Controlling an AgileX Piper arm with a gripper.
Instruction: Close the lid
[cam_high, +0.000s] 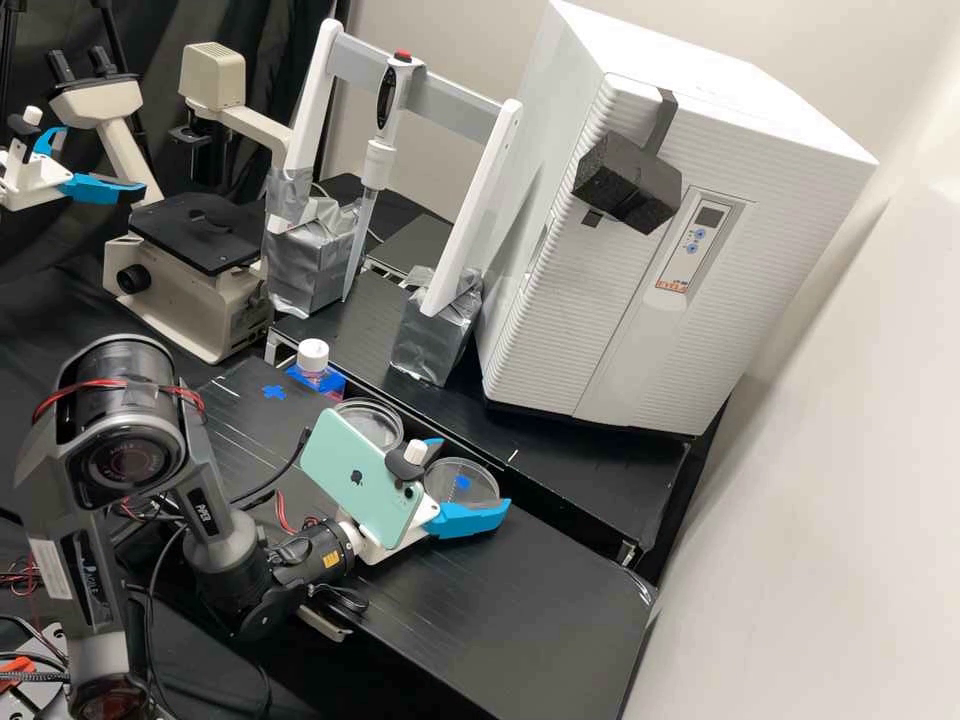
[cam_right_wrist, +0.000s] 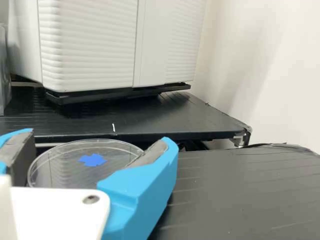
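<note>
Low over the bench, my gripper (cam_high: 472, 472) has its two blue fingers closed, one on each side of a clear round lid (cam_high: 462, 496). The lid looks flat on the black bench, over a blue tape mark. Part of its near edge is hidden by a finger. In the wrist view the lid (cam_right_wrist: 60, 172) lies between the fingertips of my closed gripper (cam_right_wrist: 97, 142); whether either pad touches its rim I cannot tell. A clear round dish (cam_high: 372, 424) sits on the bench farther back, partly hidden behind the phone on my wrist.
Behind the dish is a white-capped bottle (cam_high: 313, 356). A raised black shelf (cam_high: 560, 450) runs along the back with a large white cabinet (cam_high: 640, 330) and a pipette stand (cam_high: 440, 330). A microscope (cam_high: 185, 270) stands at the left, and a white wall (cam_high: 800, 520) bounds the right.
</note>
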